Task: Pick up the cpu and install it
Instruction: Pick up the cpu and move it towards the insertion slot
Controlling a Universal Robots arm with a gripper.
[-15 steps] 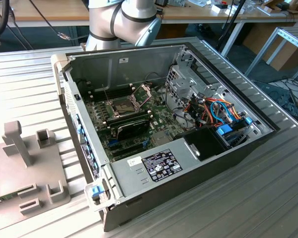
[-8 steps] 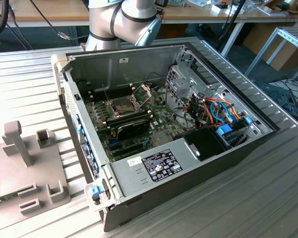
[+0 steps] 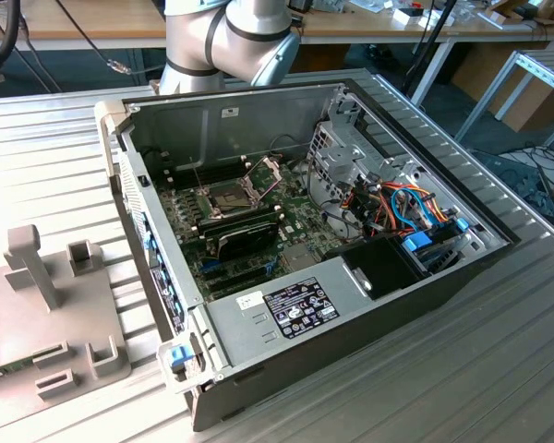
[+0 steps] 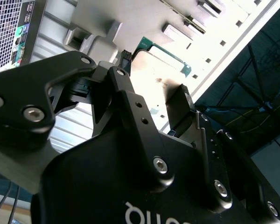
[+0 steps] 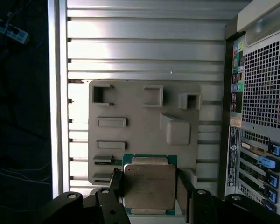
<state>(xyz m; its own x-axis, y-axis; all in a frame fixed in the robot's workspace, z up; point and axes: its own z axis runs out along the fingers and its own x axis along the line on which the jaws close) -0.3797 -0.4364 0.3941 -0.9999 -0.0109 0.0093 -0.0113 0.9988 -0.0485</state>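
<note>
The cpu (image 5: 148, 185), a flat square with a dull silver top and a green rim, sits between my gripper's (image 5: 149, 205) two black fingers (image 5: 116, 183), which are shut on its opposite edges. It hangs above the near edge of a grey fixture plate (image 5: 140, 121). In the second wrist view the cpu (image 4: 170, 70) shows as a bright slab with a green edge between the fingertips of the gripper (image 4: 154, 77). In the exterior view the dark socket (image 3: 229, 197) lies on the green motherboard with its hinged metal frame (image 3: 263, 172) raised.
An open computer case (image 3: 258, 309) lies on a ribbed metal table (image 3: 462, 369), and its rear panel (image 5: 256, 93) stands beside the plate. A black rectangular module (image 3: 245, 235) sits near the socket. The fixture plate (image 3: 74, 341) carries upright posts. The arm's grey joints (image 3: 231, 37) rise behind the case.
</note>
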